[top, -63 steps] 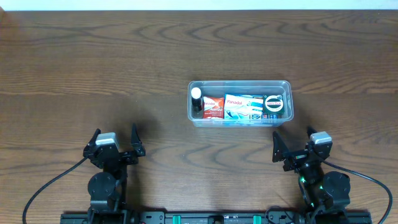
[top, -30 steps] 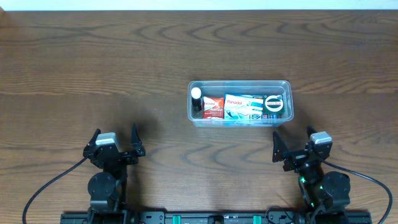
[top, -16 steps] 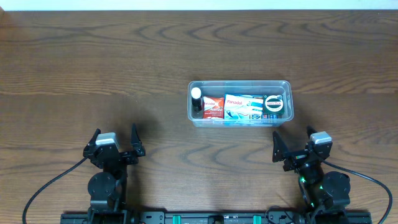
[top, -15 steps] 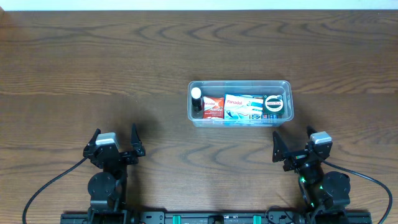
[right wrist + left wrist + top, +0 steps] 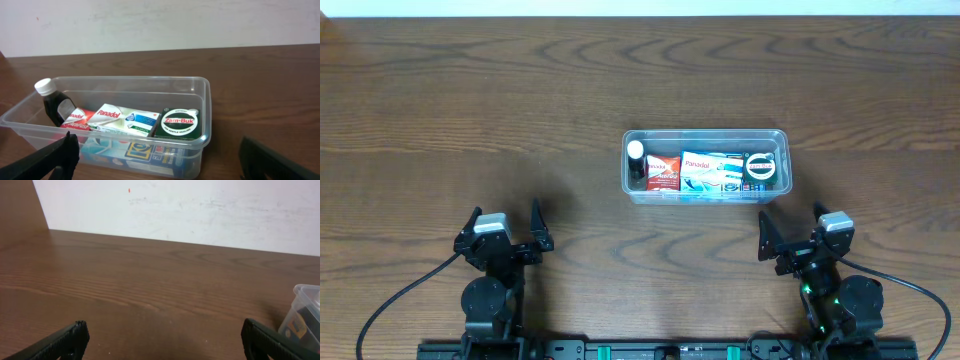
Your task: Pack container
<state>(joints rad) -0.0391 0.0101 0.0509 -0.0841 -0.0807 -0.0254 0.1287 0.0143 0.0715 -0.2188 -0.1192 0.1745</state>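
The container (image 5: 705, 132) sits right of centre on the table (image 5: 470, 100), just beyond the right gripper (image 5: 790, 216). It already holds a dark bottle (image 5: 636, 160), a Panadol box (image 5: 710, 170) and a Zam-Buk tin (image 5: 760, 167). A low forward reach would likely clip its near wall and shove the light tub. Both the right gripper and the left gripper (image 5: 506, 214) stand spread wide at the near edge, empty and touching nothing.

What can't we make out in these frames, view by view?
- Left wrist: the container is cut off by the right edge; only one corner shows, so most of its contents are out of frame.
- Right wrist: a blue-printed pack under the Panadol box is blurred by the container's front wall; its label is unreadable.
- Overhead: the print on the red box is too small to read.
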